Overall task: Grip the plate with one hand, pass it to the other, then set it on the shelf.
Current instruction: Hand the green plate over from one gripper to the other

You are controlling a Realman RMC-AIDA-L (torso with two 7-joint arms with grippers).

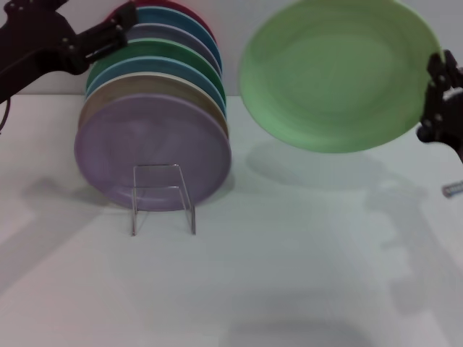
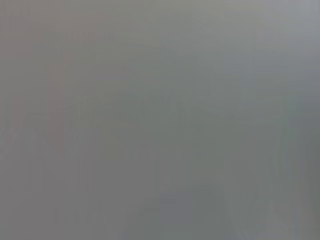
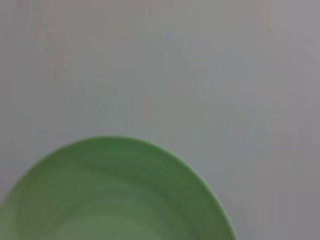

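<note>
In the head view, a white table (image 1: 304,275) is filling most of the frame, with a pale wall behind it. At the upper right, the right gripper (image 1: 436,90) is holding the plate (image 1: 336,72) in the air by its right edge, its dark fingers closed on the rim. The plate is light mint green, round and shallow, tilted so that its face is turning toward the camera, and it is casting a soft shadow on the table below.

At the left of the frame, the shelf (image 1: 163,199), a small metal wire rack with a rectangular looped front, is standing on the table. A row of plates is leaning upright in it: a lilac plate (image 1: 148,148) at the front, then a tan plate (image 1: 98,97), a blue plate (image 1: 192,76), a dark green plate (image 1: 155,52) and others behind.

At the upper left, the left gripper (image 1: 119,29) is hanging above the back of that row, well apart from the mint plate; whether its fingers are open or closed cannot be told.

The right wrist view is showing the plate (image 3: 115,195) against a plain pale surface. The left wrist view is showing only flat grey.
</note>
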